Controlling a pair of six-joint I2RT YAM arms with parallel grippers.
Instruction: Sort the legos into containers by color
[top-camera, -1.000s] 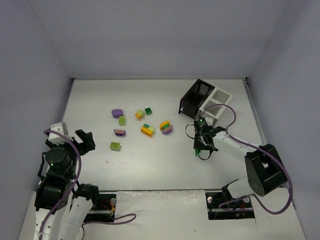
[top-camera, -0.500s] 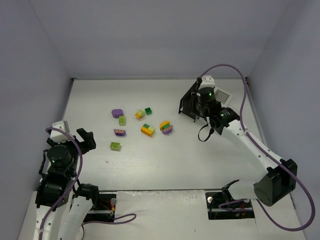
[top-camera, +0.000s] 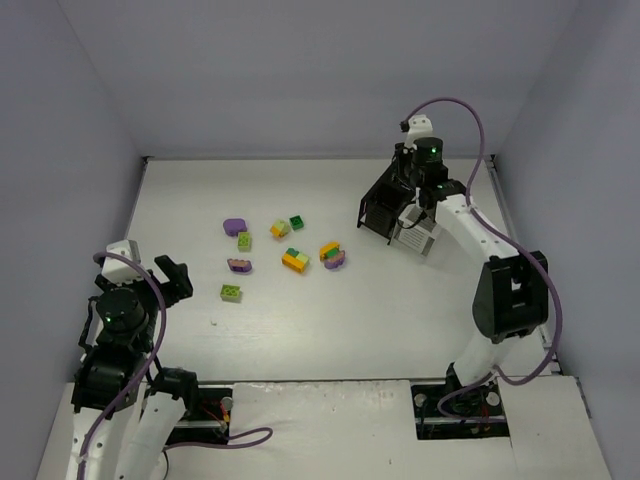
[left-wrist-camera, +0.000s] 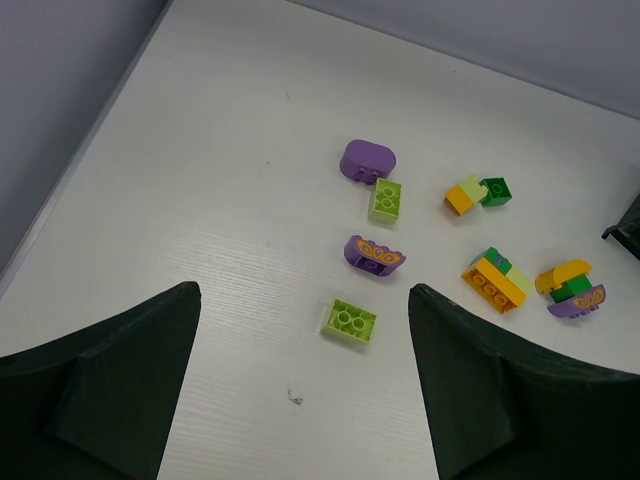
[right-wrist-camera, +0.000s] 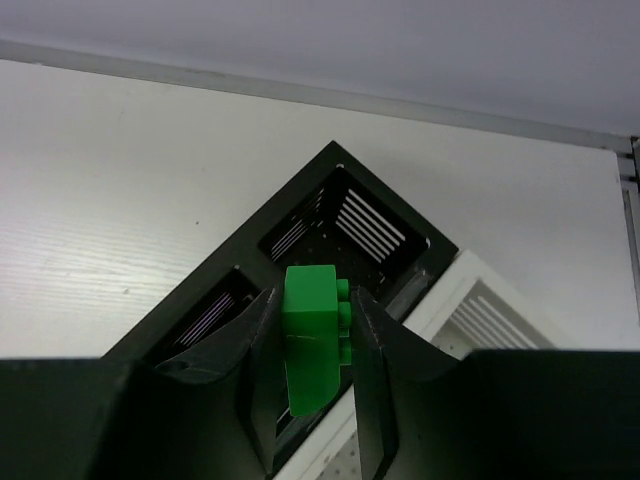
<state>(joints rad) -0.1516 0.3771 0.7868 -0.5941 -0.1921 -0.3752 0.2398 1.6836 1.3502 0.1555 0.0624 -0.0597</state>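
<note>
Green lego brick, bright, glossy and studded on one side, sits pinched upright between the pressed-in fingers of the right gripper. In the past second that gripper has swung from mid-table to the upper right of the overhead view, above the black bins of the containers, so a drop looks likely next. White bins adjoin at right. Left gripper hangs spread wide, holding nothing, left of the remaining purple, lime and orange legos at centre-left.

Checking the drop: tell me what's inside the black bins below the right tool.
Far black bin: only slatted walls show. Nearer ones are mostly covered by the tool and its green brick.
</note>
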